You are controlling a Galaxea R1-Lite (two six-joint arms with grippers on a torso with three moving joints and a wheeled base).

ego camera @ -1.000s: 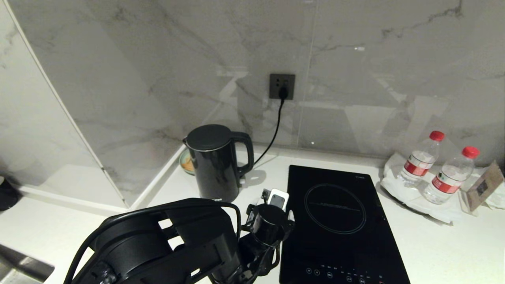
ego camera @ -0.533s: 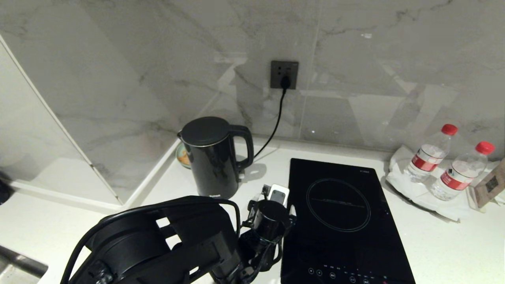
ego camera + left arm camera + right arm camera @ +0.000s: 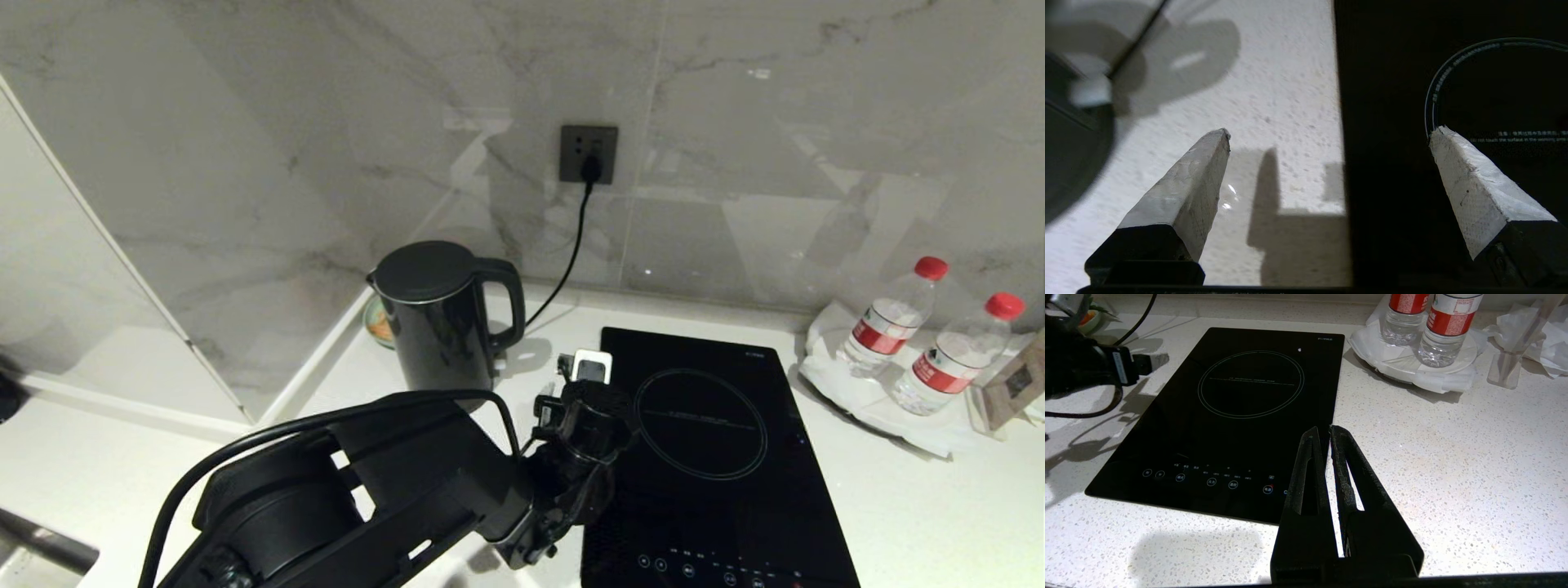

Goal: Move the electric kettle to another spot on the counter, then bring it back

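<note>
head: electric kettle (image 3: 441, 318) stands mid-left on the counter (image 3: 914, 506), left gripper (image 3: 589, 369) just right of it, maybe not touching | left wrist: fingers (image 3: 1188, 183) wide apart, empty | right wrist: right gripper (image 3: 1323, 433) closed, bottom middle

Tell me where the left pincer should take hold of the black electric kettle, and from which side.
Grip the loop handle of the electric kettle, coming from the hob side. The handle juts out toward the hob with an open gap behind it, and the left pincer, jaws wide, is near but not there yet. The glossy round body looks too broad.
</note>
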